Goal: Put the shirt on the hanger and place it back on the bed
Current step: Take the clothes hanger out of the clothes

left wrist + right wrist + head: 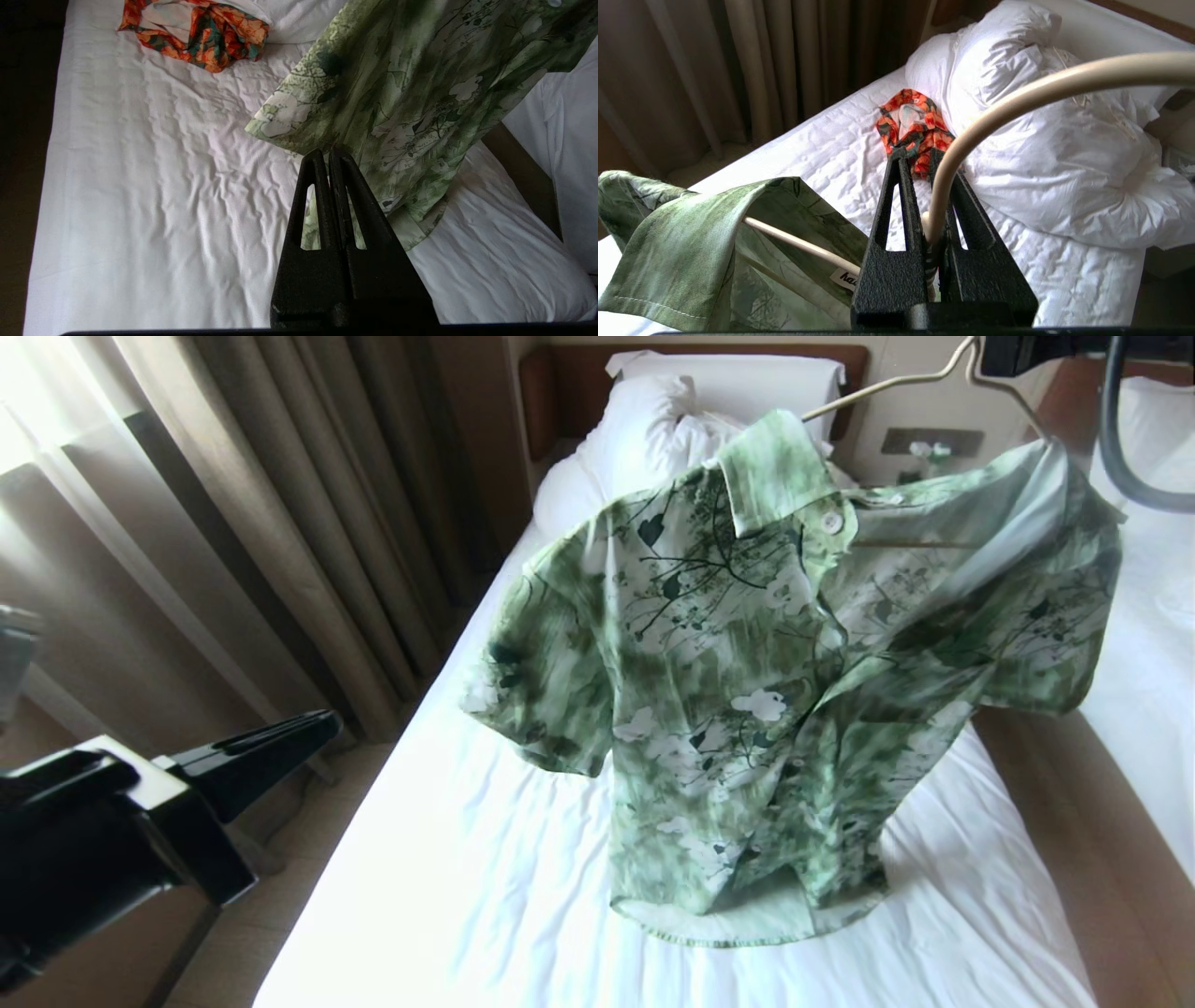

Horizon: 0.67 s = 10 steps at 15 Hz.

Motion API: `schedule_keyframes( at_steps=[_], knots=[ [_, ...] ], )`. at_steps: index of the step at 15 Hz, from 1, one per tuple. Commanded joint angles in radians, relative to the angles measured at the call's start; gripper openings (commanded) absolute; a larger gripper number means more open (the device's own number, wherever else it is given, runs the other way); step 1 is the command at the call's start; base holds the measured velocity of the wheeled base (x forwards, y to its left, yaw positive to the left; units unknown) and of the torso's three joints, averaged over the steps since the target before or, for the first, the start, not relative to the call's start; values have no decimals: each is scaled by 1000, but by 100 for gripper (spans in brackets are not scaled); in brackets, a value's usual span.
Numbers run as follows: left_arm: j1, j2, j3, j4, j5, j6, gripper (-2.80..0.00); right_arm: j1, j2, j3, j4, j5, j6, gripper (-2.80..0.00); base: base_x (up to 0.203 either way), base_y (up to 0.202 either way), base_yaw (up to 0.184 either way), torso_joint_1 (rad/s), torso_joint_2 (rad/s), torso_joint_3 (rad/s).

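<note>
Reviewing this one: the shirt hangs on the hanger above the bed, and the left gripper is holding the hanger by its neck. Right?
Not quite: the right gripper holds the hanger, as the right wrist view shows. The left gripper is shut on nothing, beside the shirt, which hangs above the bed.

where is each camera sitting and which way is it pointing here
Head view: up on the robot, looking forward and down the bed at the hanging shirt; left hand at lower left.
Left wrist view: behind the shut left hand, facing the sheet and the shirt's hem.
Right wrist view: behind the right hand, shut on the hanger, facing the pillows.
Both wrist views share the orange garment.
</note>
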Motion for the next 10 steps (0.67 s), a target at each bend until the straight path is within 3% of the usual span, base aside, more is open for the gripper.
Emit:
schedule_keyframes(
  at_steps=[1,5,7,10],
  knots=[
    [-19,69,-29,-2,-4,-1,-280,3,26,12,-11,-9,0,-280,0,0,0,0,0,0],
    [-157,180,-143,-9,-36,-3,-280,49,105,21,-84,-114,17,-280,0,0,0,0,0,0],
    [-191,274,-193,-25,-47,-3,-280,68,139,20,-86,-129,34,-280,0,0,0,0,0,0],
    [-202,455,-248,-154,-70,1,-280,108,178,16,-87,-169,69,-280,0,0,0,0,0,0]
  ],
)
